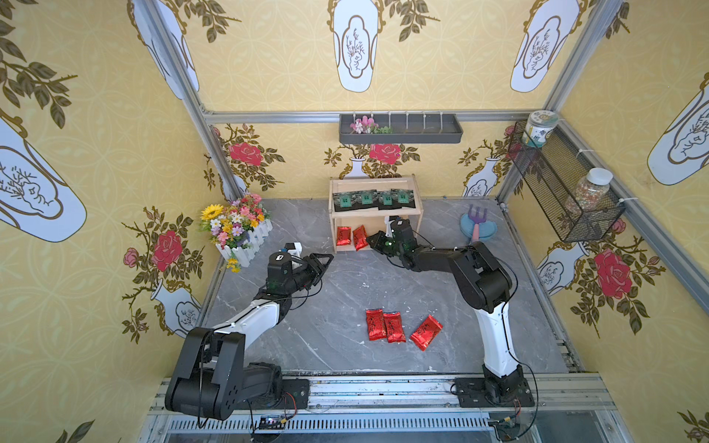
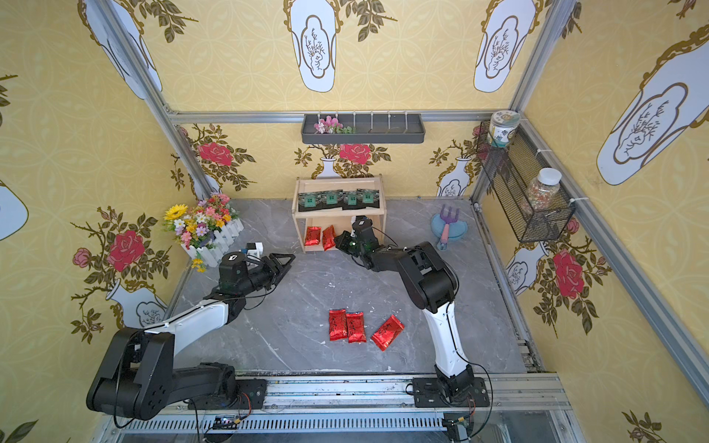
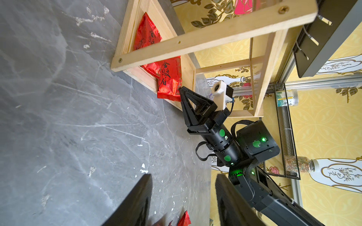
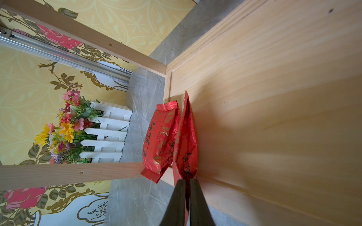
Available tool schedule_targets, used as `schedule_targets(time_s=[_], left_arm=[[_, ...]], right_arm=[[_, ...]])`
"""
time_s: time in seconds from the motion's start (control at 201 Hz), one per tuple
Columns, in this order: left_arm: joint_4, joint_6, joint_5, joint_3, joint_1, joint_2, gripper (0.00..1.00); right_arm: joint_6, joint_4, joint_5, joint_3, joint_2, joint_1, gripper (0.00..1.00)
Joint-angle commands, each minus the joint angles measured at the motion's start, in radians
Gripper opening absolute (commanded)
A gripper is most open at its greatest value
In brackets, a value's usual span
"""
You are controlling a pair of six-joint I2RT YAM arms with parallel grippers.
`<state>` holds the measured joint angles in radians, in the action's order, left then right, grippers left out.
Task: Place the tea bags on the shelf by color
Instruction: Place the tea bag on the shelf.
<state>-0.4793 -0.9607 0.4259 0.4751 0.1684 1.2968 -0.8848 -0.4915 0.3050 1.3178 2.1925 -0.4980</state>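
Three red tea bags (image 1: pixel 394 326) lie nearest, at 6 o'clock on the grey counter (image 1: pixel 345 291). Two touch side by side with their long axes running 12 to 6, and the third lies just apart, slanted about 1 to 7. In the left wrist view, dark vertical characters on the foil read 金骏眉.

At 12 o'clock the wooden shelf (image 1: pixel 376 180) holds four black tea bags (image 1: pixel 374 199) in a row on its upper tier. The lettering on their green emblems is too small to read. Two more red ones sit at the 9 o'clock end of the lower tier.

The right pincer (image 4: pixel 187 181) is clenched on the near end of the inner red bag (image 4: pixel 186 137). The left pincer (image 3: pixel 183 176) hangs released and empty at 9 o'clock. At 2 o'clock a mesh basket (image 1: pixel 544 180) carries two jars (image 1: pixel 589 190), their labels unreadable.
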Motion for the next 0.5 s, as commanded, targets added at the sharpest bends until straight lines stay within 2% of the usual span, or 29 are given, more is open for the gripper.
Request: schedule_targets(time_s=[0.0,0.498], left_arm=[[-0.010,0.017,0.011,-0.006,-0.002,0.007,0.58],[-0.020,0.018,0.017,-0.007,-0.001,0.013,0.57]], right_arm=[[-0.014,-0.012,-0.046,-0.004,0.005,-0.002,0.12],[-0.067,-0.046,-0.111,-0.002,0.025,-0.022,0.12]])
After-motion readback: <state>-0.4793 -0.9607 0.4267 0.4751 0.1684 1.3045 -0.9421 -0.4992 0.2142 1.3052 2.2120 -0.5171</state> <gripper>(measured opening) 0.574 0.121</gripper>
